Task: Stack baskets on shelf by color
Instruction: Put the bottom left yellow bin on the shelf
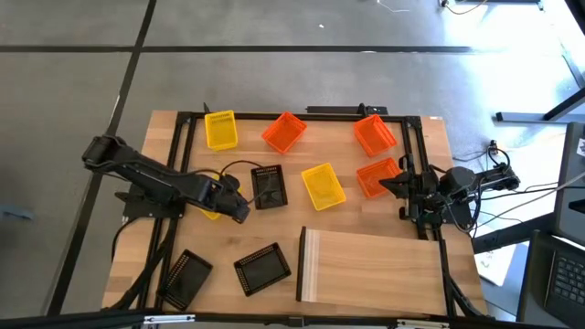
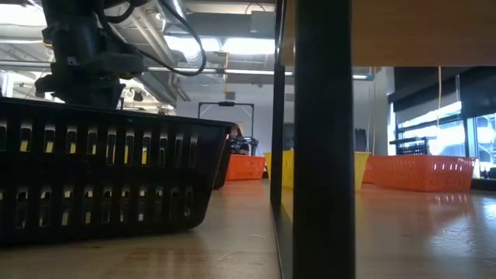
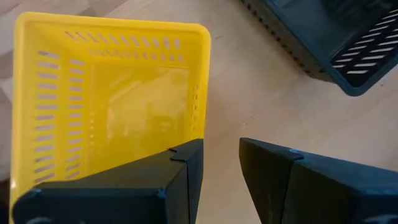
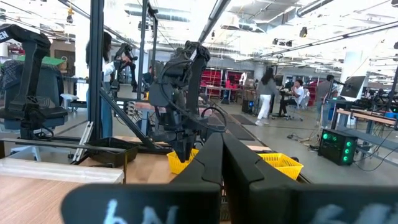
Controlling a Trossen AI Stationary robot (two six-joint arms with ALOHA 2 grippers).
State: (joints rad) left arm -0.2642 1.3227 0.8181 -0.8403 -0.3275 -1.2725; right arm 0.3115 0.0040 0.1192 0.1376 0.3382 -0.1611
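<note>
Right now the shelf [image 1: 375, 265] lies bare at the near right of the table [image 1: 164, 128], nothing stacked on it yet. All the baskets sit away from it: two black ones near its left end, a third black basket [image 1: 268, 185] farther back, and orange and yellow ones spread across the far side.

Over to the left of the shelf, the left gripper [image 3: 221, 168] hangs low over a yellow basket [image 3: 106, 99], fingers apart and holding nothing. In its wrist view one finger [image 3: 180, 171] sits over the inside of the basket's wall and the other finger [image 3: 273, 174] over bare wood outside, so the wall lines up with the gap. To my eye the job now is to drop straight down until the wall is well between the fingers, then close firmly; the thin mesh may flex, so a deep bite looks safer than a pinch at the rim.

Beyond the shelf's far right corner, the right gripper [image 4: 221, 165] waits with fingers together, beside an orange basket [image 1: 378, 176].
</note>
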